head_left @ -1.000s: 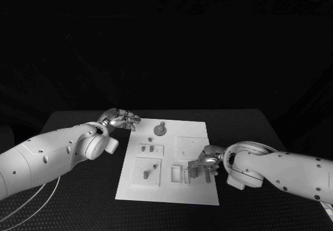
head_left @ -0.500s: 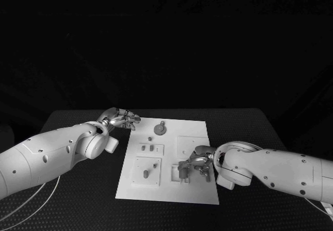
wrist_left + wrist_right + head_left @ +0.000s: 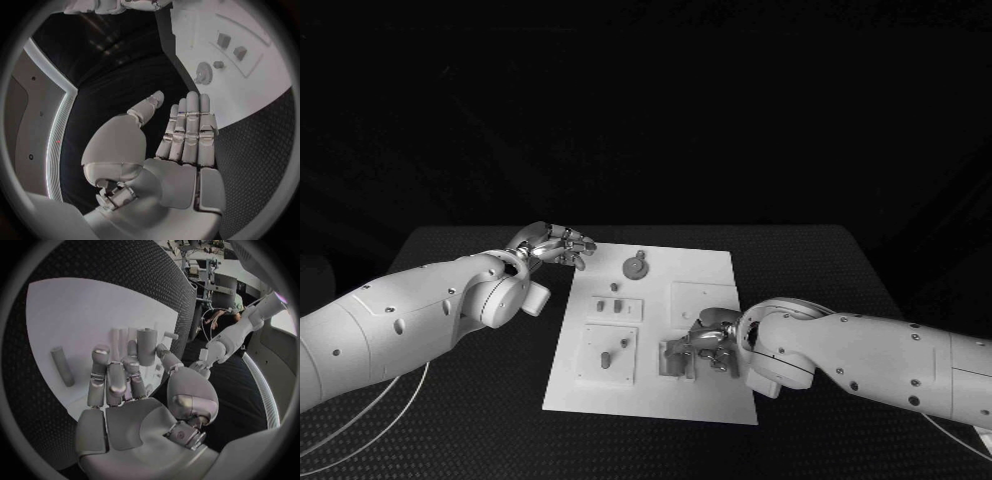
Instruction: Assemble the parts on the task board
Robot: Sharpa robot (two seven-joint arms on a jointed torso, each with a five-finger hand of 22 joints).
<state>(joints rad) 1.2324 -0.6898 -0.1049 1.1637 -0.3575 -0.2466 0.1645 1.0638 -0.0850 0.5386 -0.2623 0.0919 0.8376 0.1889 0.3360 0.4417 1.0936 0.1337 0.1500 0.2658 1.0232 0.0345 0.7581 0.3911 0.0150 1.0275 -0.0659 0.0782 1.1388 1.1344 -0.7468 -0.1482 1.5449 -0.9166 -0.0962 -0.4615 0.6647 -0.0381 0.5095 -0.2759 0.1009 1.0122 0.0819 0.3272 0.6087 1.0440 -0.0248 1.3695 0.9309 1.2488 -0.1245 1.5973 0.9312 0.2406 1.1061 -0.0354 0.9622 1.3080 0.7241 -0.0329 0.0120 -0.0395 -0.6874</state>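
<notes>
Fingers (image 3: 112,382) of the right hand (image 3: 707,348) curl down over the lower right part of the task board (image 3: 711,268), their tips at a pair of shallow open trays (image 3: 675,360). In the right wrist view a short grey cylinder (image 3: 146,346) stands just past the fingertips; whether it is pinched or merely touched cannot be told. A second, slimmer peg (image 3: 61,366) lies flat on the white surface, well apart from the hand.

Toward the middle of the frame sit a square plate with a raised peg (image 3: 606,357) and, above it, a smaller plate carrying two small blocks (image 3: 613,308). Near the board's upper edge rests a small gear-shaped part (image 3: 635,267).

At the upper left of the board, the left hand (image 3: 557,245) hovers just off the edge. The left wrist view shows its fingers (image 3: 190,125) extended straight and side by side, thumb apart, holding nothing.

The step in hand appears to be seating or picking a peg at the open trays. The next move probably calls for a firm pinch on the cylinder and vertical alignment with its socket.
</notes>
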